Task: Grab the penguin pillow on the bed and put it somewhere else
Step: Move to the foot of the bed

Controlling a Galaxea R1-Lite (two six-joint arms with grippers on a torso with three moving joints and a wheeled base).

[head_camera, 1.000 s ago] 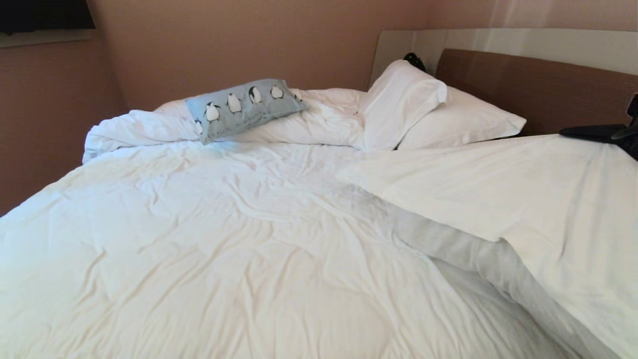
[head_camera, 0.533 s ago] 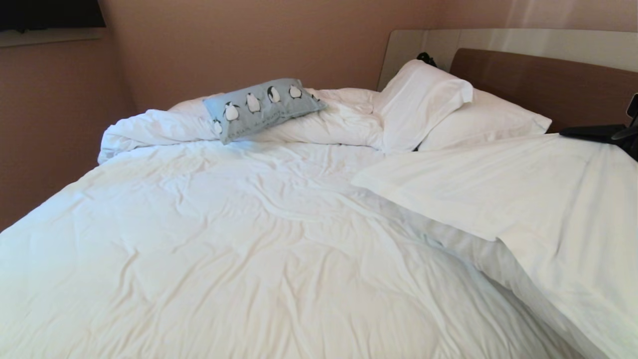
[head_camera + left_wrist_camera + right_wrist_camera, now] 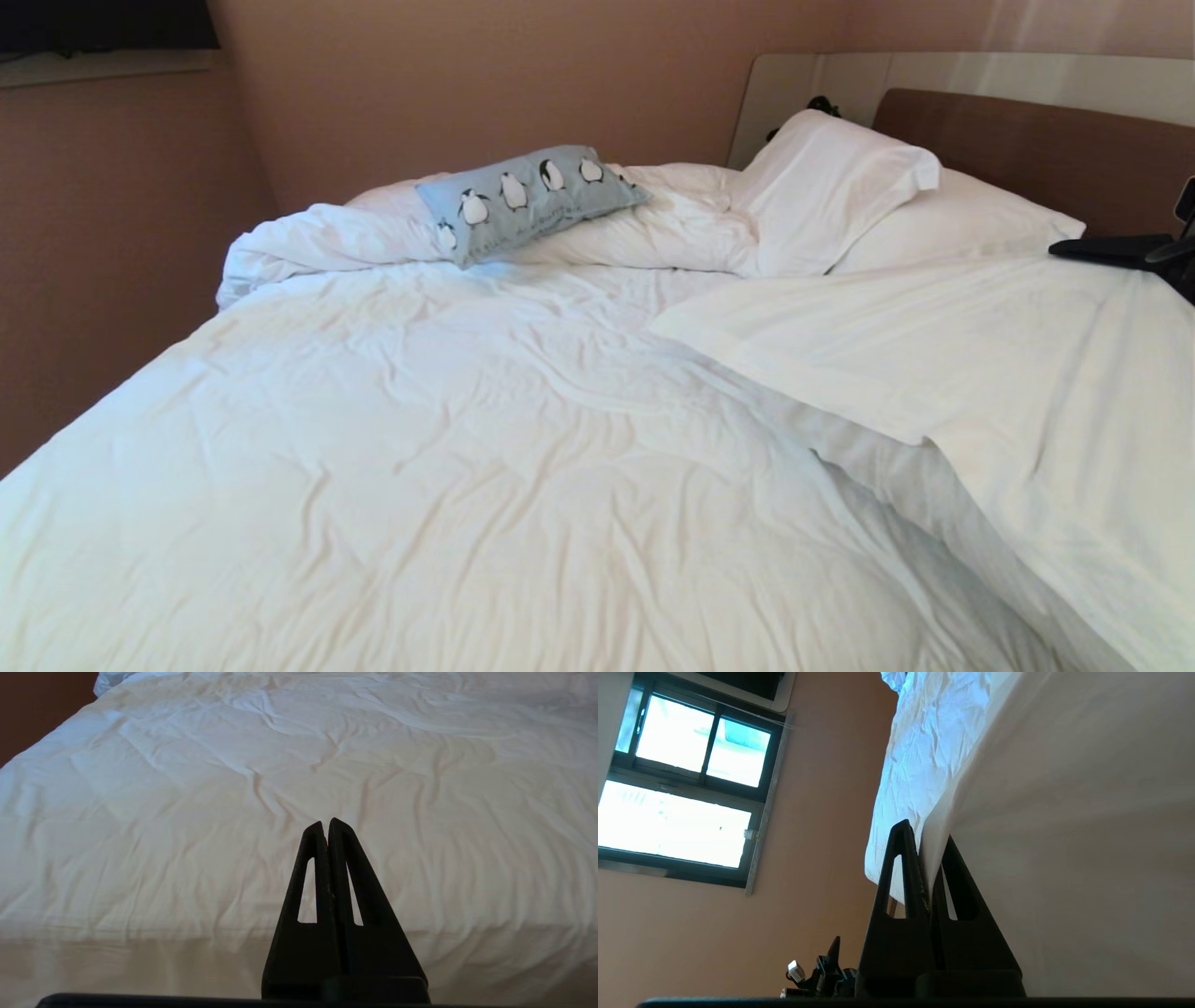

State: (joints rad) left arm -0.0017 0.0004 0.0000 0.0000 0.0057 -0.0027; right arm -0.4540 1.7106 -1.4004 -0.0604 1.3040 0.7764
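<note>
The bed [image 3: 523, 448] carries a rumpled duvet; the penguin pillow [image 3: 527, 201] sits beside white pillows [image 3: 840, 187].

No legible text anywhere.

Soft daylight from the blown-out window [image 3: 682, 788]; gentle shadows; sharp focus.

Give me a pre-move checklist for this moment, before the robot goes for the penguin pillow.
1. Penguin pillow in sight, unobstructed on the bunched duvet at the far side of the bed: ok.
2. Left gripper empty, fingers shut, above the bed's near edge: ok.
3. Right gripper open for grasping: not ok, shut.
4. Right gripper clear of bedding: cannot tell, white fabric close beside it.
5. Pillow within reach: not ok, likely too far.
</note>
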